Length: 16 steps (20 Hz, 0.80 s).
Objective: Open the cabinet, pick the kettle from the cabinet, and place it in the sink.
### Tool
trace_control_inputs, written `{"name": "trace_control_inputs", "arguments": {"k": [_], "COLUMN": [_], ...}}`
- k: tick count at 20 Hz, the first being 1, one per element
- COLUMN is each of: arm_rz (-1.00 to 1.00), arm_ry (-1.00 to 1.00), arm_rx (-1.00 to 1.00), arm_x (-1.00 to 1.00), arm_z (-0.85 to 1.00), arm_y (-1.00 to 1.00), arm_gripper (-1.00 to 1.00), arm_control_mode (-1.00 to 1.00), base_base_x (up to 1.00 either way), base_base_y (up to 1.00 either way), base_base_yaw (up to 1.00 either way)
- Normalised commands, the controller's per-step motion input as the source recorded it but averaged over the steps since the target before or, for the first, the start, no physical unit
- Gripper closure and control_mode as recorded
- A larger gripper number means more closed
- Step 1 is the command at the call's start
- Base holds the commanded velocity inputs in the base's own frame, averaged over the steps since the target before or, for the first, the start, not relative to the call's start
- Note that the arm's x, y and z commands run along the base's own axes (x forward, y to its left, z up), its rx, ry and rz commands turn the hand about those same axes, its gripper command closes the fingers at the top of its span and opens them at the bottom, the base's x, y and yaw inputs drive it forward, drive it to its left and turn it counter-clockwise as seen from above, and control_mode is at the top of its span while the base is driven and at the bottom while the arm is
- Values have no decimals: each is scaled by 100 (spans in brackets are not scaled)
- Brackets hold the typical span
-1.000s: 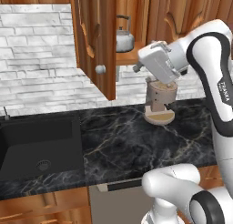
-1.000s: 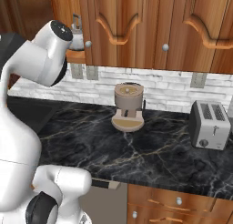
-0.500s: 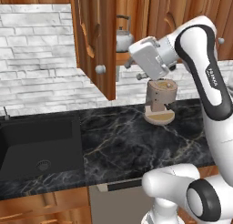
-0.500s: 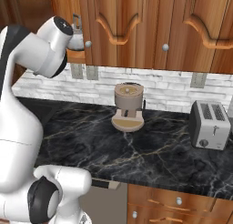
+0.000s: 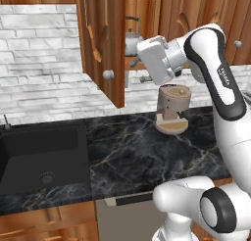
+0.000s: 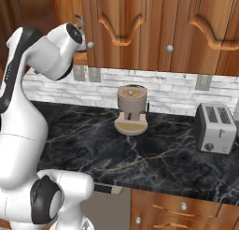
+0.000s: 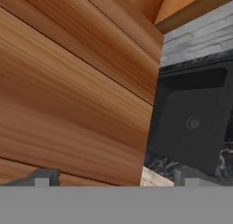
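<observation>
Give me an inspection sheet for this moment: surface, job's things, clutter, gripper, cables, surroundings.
Surface: black marble counter, no spills seen.
Job's things: cabinet with its left door swung open; kettle upright on the shelf inside; sink holds nothing but its drain.
Clutter: beige coffee machine against the back wall; toaster to its right.
Gripper: gripper open, holding nothing, facing the wooden door, with the sink beyond the door's edge.
Cables: nothing seen.
Surroundings: white brick wall with outlets; wooden lower cabinets under the counter.
</observation>
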Motion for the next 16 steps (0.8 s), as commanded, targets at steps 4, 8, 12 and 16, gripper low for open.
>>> {"name": "trace_control_inputs", "arguments": {"k": [4, 8, 12, 16], "arm_rz": [0, 0, 0, 0], "arm_ry": [0, 0, 0, 0], "arm_rx": [8, 0, 0, 0], "arm_x": [19, 21, 21, 16], "arm_z": [-3, -1, 0, 0], "arm_y": [24, 37, 49, 49], "arm_gripper": [-100, -100, -100, -100], "arm_control_mode": [-100, -100, -100, -100], "base_base_x": [0, 0, 0, 0], "base_base_y": [0, 0, 0, 0], "base_base_yaw": [0, 0, 0, 0]}}
